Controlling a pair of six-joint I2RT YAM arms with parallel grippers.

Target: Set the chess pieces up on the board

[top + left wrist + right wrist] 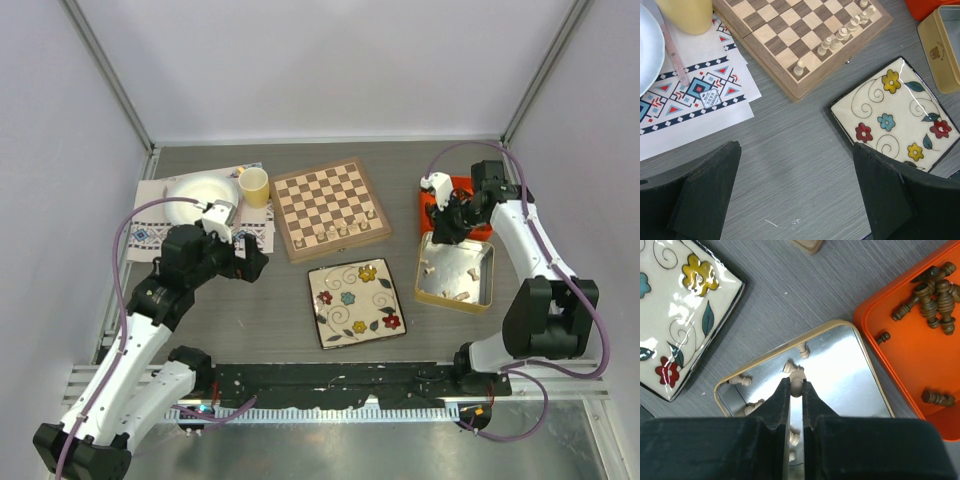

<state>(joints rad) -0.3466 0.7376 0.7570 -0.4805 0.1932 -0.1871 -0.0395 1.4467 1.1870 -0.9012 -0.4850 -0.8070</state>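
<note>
Evidently light, stiff and smooth-turned, the pale chess piece (797, 379) sits pinched between the right gripper (796, 386) tips above the metal tin (840, 367) and, being small and rounded, may pivot unless held mid-stem, while the left gripper (797, 187) hangs spread wide short of the board (775, 35).

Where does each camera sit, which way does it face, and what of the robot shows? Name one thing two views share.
Top external: above and behind, facing down on the table and board; left arm, right arm show.
Left wrist: on the left arm, looking down at the board's corner; open left tool at bottom.
Right wrist: on the right arm, looking down into the tin; right tool shut on a pale chess piece.
Shared: both wrist views show the floral plate.
</note>
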